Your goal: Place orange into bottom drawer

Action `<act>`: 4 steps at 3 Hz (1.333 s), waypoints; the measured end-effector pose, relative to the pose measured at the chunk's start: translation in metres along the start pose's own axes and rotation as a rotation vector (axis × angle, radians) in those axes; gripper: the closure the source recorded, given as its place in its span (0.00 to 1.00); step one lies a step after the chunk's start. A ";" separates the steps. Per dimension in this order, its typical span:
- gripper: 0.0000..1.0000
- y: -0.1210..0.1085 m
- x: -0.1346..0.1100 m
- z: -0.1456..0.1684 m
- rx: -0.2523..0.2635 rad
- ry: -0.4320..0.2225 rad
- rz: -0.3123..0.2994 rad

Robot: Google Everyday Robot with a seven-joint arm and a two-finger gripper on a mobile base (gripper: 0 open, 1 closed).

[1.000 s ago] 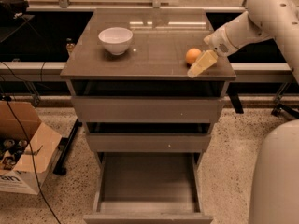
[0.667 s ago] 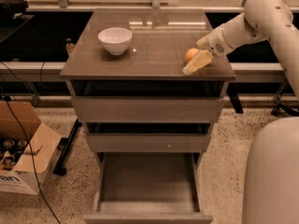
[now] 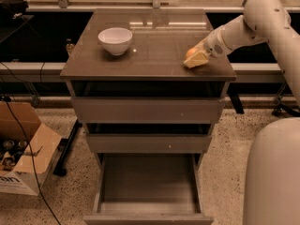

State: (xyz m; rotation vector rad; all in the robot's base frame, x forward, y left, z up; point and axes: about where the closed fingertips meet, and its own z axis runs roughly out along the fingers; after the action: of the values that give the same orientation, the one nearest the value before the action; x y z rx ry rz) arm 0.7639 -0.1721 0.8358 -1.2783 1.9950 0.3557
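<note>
The orange (image 3: 189, 53) rests on the cabinet top (image 3: 150, 60) near its right front corner, partly covered by my gripper (image 3: 197, 58). The gripper reaches in from the right on the white arm (image 3: 243, 29) and sits right against the orange's right and front side. The bottom drawer (image 3: 147, 184) is pulled out at the foot of the cabinet, showing a bare grey interior. The two shallower drawers above it are slightly ajar.
A white bowl (image 3: 115, 40) stands on the cabinet top at the back left. A cardboard box (image 3: 21, 158) with cans or jars lies on the floor to the left. My white body (image 3: 274, 172) fills the lower right. A dark rail and a window run behind the cabinet.
The gripper has moved a little left and back along the cabinet top and now covers more of the orange. The orange has stayed in place.
</note>
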 end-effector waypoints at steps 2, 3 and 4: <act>1.00 0.063 -0.044 -0.050 0.023 0.027 -0.024; 1.00 0.119 -0.050 -0.079 0.017 0.027 -0.021; 1.00 0.181 -0.015 -0.066 -0.080 0.029 0.061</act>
State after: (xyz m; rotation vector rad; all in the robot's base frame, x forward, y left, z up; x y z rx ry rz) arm 0.5817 -0.1158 0.8658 -1.2802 2.0661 0.4524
